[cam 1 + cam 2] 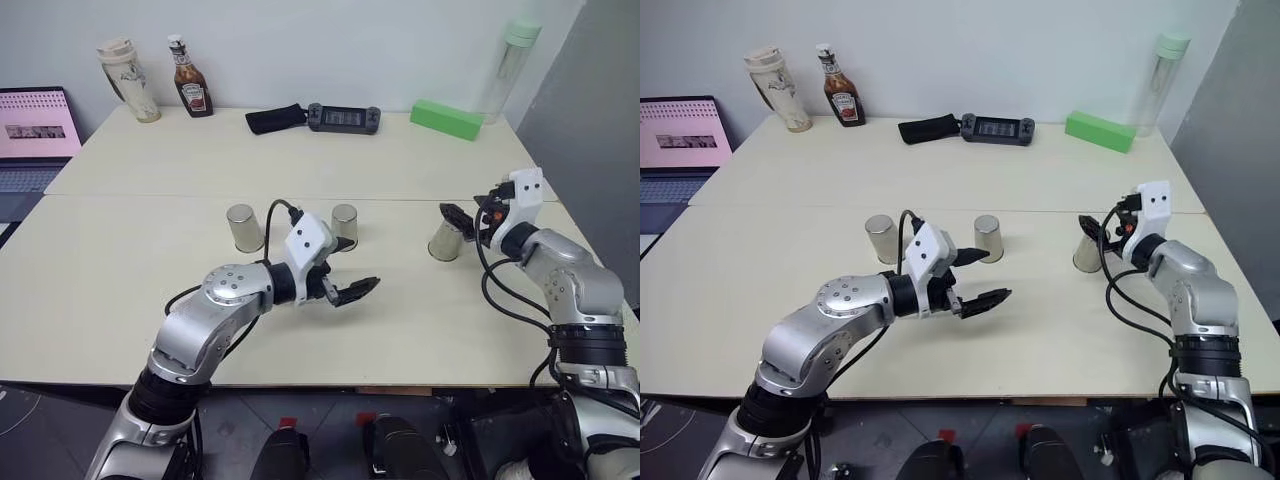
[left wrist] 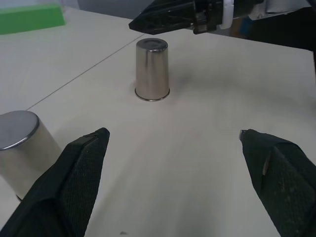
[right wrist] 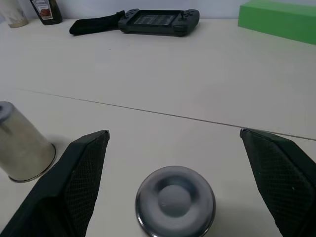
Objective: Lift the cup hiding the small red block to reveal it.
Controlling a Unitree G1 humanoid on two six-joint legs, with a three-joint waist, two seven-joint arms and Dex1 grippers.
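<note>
Above the cup (image 3: 175, 201), right gripper (image 3: 175, 163) reaches level, spread wide.

Office or lab: laptop (image 1: 35, 135), handheld console (image 1: 343, 117) on pale tables (image 1: 150, 170).

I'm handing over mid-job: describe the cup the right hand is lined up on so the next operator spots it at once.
Start at the green box at the table's far right, then come toward the robot past the seam between the two tabletops. The cup stands upside down just beyond that seam. Unlike the two matching metal cups to its left, it sits alone between the open fingers of the right hand.
</note>
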